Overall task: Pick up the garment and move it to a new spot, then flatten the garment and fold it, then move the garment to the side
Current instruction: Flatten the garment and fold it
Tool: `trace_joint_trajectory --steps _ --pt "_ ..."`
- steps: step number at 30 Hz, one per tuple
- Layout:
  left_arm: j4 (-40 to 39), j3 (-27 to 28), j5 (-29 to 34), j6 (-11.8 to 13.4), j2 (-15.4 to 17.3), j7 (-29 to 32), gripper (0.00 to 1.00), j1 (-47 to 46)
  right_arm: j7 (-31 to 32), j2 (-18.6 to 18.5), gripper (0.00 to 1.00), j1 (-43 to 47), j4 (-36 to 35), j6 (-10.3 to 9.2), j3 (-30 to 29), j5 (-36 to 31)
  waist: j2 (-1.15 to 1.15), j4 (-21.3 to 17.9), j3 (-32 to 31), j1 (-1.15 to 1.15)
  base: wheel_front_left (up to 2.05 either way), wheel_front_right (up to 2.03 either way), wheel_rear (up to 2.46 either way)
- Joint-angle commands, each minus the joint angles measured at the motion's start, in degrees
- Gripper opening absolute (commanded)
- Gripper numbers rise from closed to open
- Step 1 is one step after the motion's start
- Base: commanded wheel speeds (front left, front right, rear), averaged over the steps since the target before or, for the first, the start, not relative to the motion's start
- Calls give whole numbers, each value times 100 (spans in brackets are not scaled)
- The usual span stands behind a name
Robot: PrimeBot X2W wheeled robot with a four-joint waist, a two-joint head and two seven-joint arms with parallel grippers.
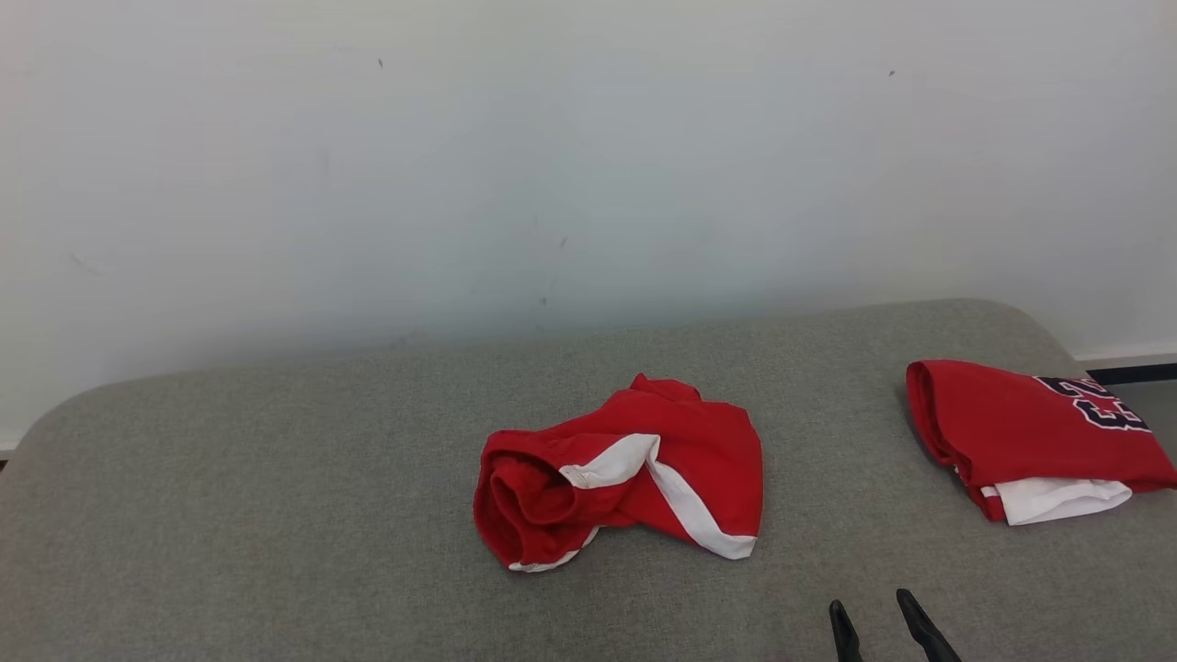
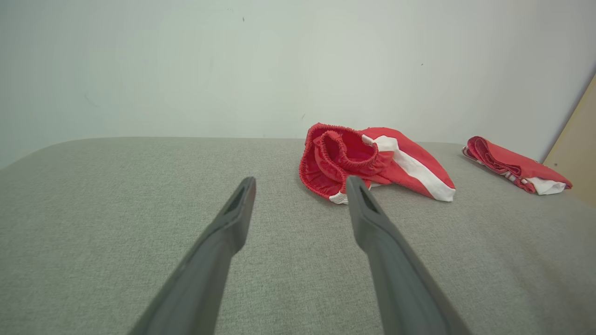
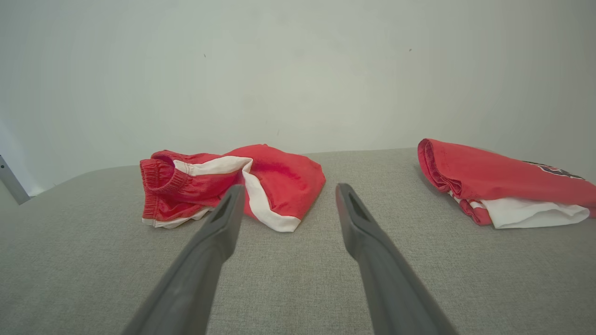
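A crumpled red garment point(image 1: 625, 469) with white stripes, a pair of shorts, lies in the middle of the grey padded surface point(image 1: 276, 515). Its elastic waistband faces left. The left wrist view shows the garment point(image 2: 372, 160) ahead and to the right of my left gripper point(image 2: 300, 186), which stands open and empty. In the right wrist view the garment point(image 3: 233, 184) lies ahead and to the left of my right gripper point(image 3: 288, 193), open with nothing between its fingers. My right gripper point(image 1: 874, 611) shows its tips at the bottom edge of the head view, short of the garment.
A folded red jersey point(image 1: 1030, 432) with dark lettering and a white layer lies at the right end of the surface; it shows as the jersey point(image 3: 503, 184) and the jersey point(image 2: 517, 167) in the wrist views. A pale wall point(image 1: 588, 165) stands right behind.
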Motion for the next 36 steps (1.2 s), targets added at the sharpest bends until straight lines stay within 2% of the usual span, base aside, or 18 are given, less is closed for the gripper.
trace_joint_trajectory --steps 1,25,31,36 --pt "17 -2 15 35 -4 -23 100 -62 -4 -3 100 -36 1 -5 3 -4 -1 -2 2 0 0 0 0" --pt "68 -105 33 41 -4 -23 100 -126 -4 -41 100 -81 15 -5 14 28 -1 -14 79 0 0 0 0" --pt "239 -253 -95 3 -3 -23 100 -343 -4 -57 100 -116 22 -5 45 28 -1 -53 148 0 0 0 0" --pt "495 -572 -334 -42 -2 -23 100 -875 -4 -104 100 -253 30 -5 127 37 -1 -181 275 0 0 0 0"
